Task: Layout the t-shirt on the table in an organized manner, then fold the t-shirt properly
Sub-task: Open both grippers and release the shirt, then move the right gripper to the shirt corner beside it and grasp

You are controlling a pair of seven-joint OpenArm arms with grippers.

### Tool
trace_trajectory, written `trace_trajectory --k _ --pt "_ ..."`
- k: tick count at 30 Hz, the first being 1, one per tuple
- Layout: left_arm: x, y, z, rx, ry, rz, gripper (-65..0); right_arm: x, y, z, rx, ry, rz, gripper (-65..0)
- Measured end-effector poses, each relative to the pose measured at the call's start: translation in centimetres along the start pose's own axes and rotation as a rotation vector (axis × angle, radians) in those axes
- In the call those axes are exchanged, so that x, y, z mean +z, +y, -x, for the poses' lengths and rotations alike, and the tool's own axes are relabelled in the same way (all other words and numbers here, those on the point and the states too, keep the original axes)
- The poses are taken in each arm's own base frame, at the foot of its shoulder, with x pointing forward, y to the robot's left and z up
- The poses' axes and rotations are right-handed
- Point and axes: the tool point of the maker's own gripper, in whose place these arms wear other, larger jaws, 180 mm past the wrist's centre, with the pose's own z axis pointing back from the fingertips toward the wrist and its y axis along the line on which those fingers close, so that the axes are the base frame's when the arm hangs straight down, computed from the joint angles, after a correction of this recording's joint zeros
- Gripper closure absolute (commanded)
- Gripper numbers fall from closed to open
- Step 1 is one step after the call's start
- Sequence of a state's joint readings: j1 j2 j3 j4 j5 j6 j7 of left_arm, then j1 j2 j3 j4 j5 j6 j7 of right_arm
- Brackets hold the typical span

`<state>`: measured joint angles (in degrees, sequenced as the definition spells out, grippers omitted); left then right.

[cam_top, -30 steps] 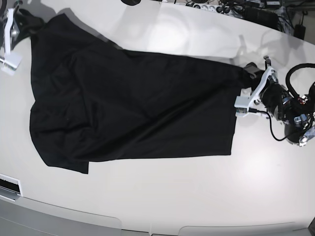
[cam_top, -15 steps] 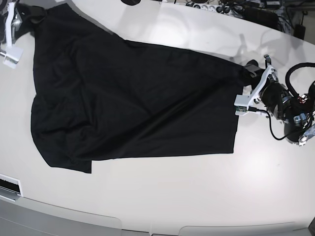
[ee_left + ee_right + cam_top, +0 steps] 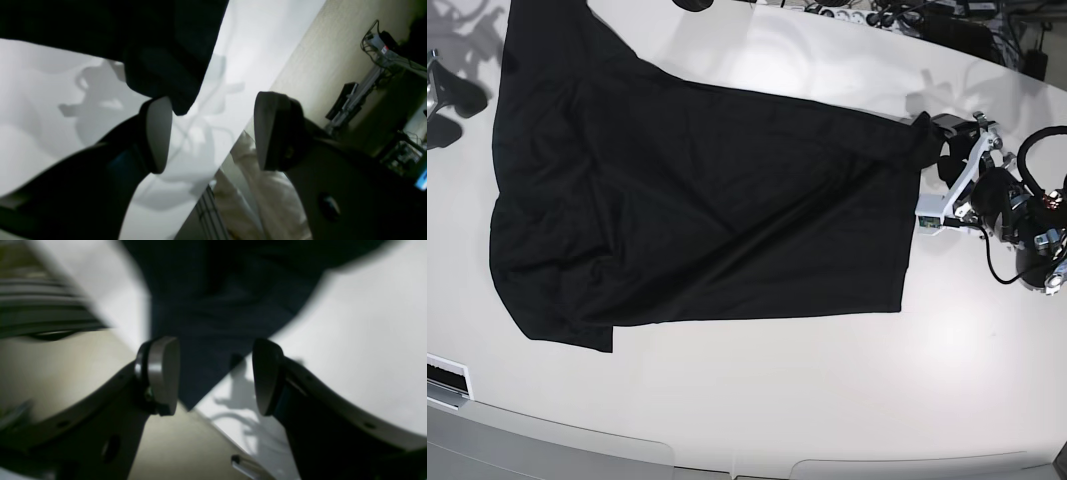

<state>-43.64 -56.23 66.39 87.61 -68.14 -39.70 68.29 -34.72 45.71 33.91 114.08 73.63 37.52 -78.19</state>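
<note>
The black t-shirt lies spread over the white table, reaching from the far left to the right middle, with a folded flap at its near left. At the right end my left gripper stands open, just off a shirt corner. In the left wrist view that corner lies past the fingertips of the open left gripper, unpinched. My right gripper is at the left edge, apart from the shirt. In the blurred right wrist view the right gripper is open with cloth showing beyond its fingers.
Cables and power strips crowd the far right edge of the table. A black cable loops off the left arm. A dark round object sits at the far edge, and a small panel at the near left corner.
Both grippers have opened and let go of the shirt. The right gripper has drawn away to the left; the shirt's far left part now reaches up to the far edge.
</note>
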Motion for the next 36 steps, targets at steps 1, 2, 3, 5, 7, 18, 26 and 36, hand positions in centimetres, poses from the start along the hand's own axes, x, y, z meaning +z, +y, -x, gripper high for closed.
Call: trace_trajectory --k 1,2,3,5,7,18,26,36 --pt "0.0 0.0 0.0 0.001 -0.001 -0.002 -39.2 -0.4 -0.2 -0.4 -0.041 -0.038 0.023 -36.4" --pt "0.0 0.1 0.0 0.000 -0.001 -0.006 -39.2 -0.8 -0.4 -1.1 -0.086 -0.096 0.033 -36.4" --pt "0.0 0.2 0.0 -0.004 -0.002 -0.011 -39.2 -1.2 -0.5 -1.8 -0.119 -0.149 0.043 -36.4" --pt "0.0 0.2 -0.1 -0.005 -0.005 -0.011 -39.2 -2.0 -1.5 -2.2 -0.186 -0.198 0.079 -36.4" --pt "0.0 0.3 0.0 -0.005 0.000 -0.014 -39.2 -3.0 -2.1 -2.3 -0.265 -0.238 0.072 -36.4" --pt "0.0 0.3 0.0 -0.004 -0.002 -0.014 -39.2 -11.1 -3.6 -1.8 -0.634 -0.381 -0.090 -36.4" --pt "0.0 0.3 -0.2 -0.007 -0.004 -0.013 -39.2 -12.4 -5.2 -2.4 -0.627 -0.420 -0.061 -36.2" --pt "0.0 0.2 -0.2 -0.006 -0.007 -0.011 -39.2 -14.1 -5.9 -3.4 -0.626 -0.428 0.028 -36.2"
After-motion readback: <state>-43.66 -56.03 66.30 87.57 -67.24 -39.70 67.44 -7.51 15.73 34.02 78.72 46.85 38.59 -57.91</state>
